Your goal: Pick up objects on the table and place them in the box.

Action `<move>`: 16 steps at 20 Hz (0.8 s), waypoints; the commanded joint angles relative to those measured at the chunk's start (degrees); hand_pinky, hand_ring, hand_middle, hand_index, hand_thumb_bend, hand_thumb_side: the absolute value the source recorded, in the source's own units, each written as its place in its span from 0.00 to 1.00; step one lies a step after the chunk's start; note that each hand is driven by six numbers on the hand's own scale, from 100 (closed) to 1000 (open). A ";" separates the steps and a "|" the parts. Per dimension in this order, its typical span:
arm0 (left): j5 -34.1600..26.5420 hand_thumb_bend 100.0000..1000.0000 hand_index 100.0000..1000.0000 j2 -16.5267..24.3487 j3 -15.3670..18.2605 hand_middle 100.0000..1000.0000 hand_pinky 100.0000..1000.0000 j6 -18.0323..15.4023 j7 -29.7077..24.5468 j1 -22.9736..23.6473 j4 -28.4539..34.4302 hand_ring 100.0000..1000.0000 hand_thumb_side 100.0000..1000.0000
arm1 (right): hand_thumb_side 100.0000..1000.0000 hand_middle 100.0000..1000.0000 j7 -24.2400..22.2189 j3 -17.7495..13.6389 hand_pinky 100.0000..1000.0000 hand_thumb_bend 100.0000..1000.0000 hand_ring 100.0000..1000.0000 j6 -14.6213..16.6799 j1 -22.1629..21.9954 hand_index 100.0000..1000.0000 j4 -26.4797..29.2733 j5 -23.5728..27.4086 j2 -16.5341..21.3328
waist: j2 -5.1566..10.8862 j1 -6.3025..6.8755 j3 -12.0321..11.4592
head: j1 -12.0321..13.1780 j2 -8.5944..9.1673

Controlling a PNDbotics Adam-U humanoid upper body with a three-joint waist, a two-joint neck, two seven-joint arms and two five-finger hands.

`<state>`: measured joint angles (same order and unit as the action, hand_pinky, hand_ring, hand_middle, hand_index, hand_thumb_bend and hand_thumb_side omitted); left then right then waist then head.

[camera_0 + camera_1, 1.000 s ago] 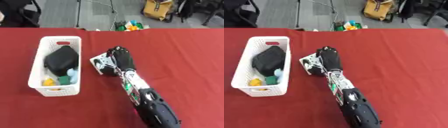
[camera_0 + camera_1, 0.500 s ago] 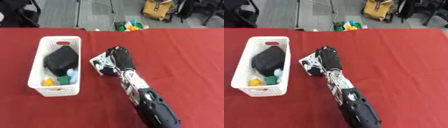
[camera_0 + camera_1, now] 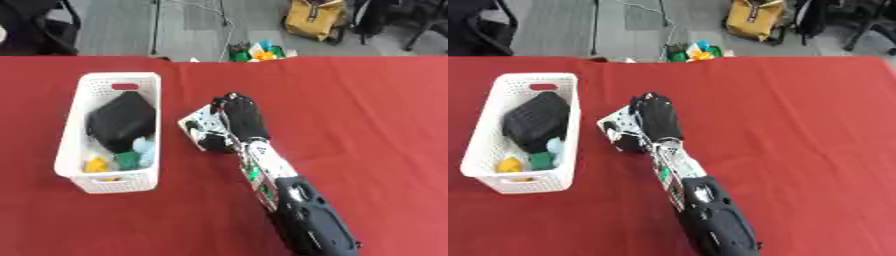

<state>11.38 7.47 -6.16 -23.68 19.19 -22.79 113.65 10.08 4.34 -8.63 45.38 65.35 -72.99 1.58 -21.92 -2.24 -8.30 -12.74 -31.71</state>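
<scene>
We already have several things lying in the white box [image 3: 77, 100] at left, and our right hand [image 3: 238, 117] curls round a white object [image 3: 199, 124] on the desk [image 3: 367, 110].

The box [image 3: 73, 132] stands to the left of the right hand [image 3: 240, 117], which lies on a flat object [image 3: 197, 121] on the table [image 3: 367, 110].

A white flat object [image 3: 198, 124] lies on the table just right of the white box [image 3: 77, 145].
</scene>
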 commanded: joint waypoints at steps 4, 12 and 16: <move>-0.20 0.04 0.76 0.23 -0.19 0.96 0.44 0.00 -0.20 -0.88 0.94 0.95 1.00 | 0.49 0.23 -1.38 0.43 0.73 0.30 0.71 -0.16 -0.06 0.55 0.67 0.45 -0.35 | 1.11 0.29 0.02 | 0.01 -0.24; -0.20 0.04 0.77 0.24 -0.19 0.96 0.44 -0.05 -0.15 -1.05 0.94 0.95 1.00 | 0.44 0.22 -1.95 0.50 0.69 0.24 0.68 -0.34 -0.38 0.54 1.50 1.65 -0.74 | 1.04 0.16 0.09 | 0.01 -0.31; -0.20 0.04 0.77 0.22 -0.25 0.96 0.44 -0.03 -0.20 -1.09 0.94 0.95 1.00 | 0.44 0.22 -1.48 0.53 0.68 0.19 0.66 -0.45 -0.48 0.53 1.91 2.25 -0.77 | 1.05 0.04 0.20 | 0.04 -0.29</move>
<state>11.31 7.47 -6.17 -23.68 19.19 -23.13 113.65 8.76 4.61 -9.01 44.86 66.89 -71.34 1.02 -21.92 -2.43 -8.14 -12.74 -31.72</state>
